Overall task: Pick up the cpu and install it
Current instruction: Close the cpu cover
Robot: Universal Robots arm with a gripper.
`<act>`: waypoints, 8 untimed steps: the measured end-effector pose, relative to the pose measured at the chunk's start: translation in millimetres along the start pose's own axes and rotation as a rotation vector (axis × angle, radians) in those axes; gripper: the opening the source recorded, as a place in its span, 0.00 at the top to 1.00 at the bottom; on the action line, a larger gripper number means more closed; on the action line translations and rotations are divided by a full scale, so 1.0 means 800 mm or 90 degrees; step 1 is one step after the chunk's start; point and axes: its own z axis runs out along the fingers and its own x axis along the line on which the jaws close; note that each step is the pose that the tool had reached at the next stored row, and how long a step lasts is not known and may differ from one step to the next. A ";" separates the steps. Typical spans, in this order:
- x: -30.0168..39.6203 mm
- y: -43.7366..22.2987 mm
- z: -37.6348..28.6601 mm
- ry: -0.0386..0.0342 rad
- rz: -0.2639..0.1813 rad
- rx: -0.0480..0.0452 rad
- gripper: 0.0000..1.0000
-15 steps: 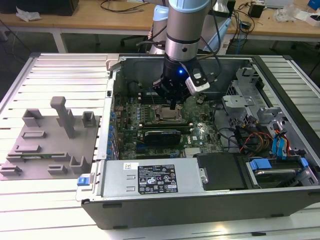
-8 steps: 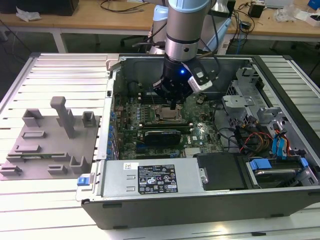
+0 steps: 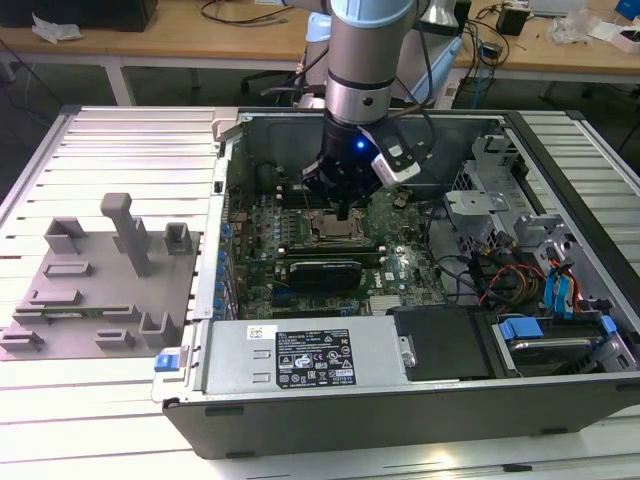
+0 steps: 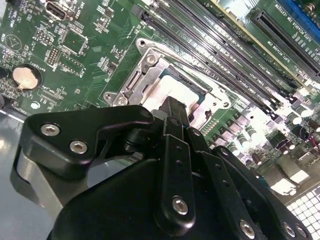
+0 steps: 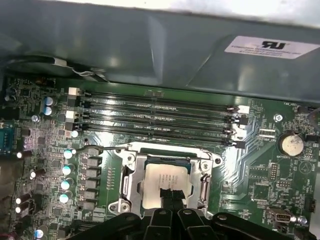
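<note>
The cpu [image 5: 162, 177], a small square chip with a pale silvery top, lies flat inside the open metal-framed socket [image 5: 129, 175] on the green motherboard. In the second wrist view the cpu [image 4: 172, 92] shows just past the black fingertips. My gripper [image 5: 173, 196] stands over the chip's near edge with its two fingers [image 5: 166, 200] pressed together, nothing between them. Whether the tips touch the chip I cannot tell. In the exterior view my gripper [image 3: 343, 212] reaches straight down into the computer case above the socket [image 3: 330, 230].
Memory slots [image 5: 155, 112] run along both sides of the socket, and a coin cell [image 5: 291, 145] sits nearby. The power supply [image 3: 300, 355] lines the case's front. A drive cage [image 3: 490, 200] and cables fill the exterior view's right. A grey fixture tray [image 3: 100, 290] lies outside the case.
</note>
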 end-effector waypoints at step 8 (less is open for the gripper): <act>0.0221 0.0022 0.0051 0.0002 0.011 -0.0001 0.89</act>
